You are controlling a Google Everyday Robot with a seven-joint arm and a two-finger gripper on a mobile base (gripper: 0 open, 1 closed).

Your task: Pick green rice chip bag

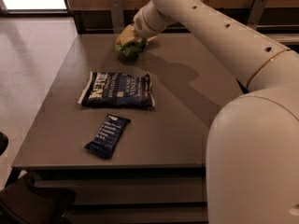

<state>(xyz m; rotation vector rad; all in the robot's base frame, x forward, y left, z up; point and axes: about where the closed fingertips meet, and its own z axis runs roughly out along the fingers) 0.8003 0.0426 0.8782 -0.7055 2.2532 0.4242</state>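
Observation:
The green rice chip bag point(129, 45), small, bright green with yellowish markings, is at the far edge of the brown table point(187, 125). My gripper point(136, 35) is at the end of the white arm, right on the bag's top right. It holds the bag, which hangs slightly above the table with a shadow under it. The fingers are hidden by the wrist and the bag.
A large dark navy chip bag point(117, 90) lies in the middle left of the table. A small dark blue bar wrapper point(107, 135) lies near the front edge. My arm's white body point(252, 143) fills the right side. A wooden wall runs behind the table.

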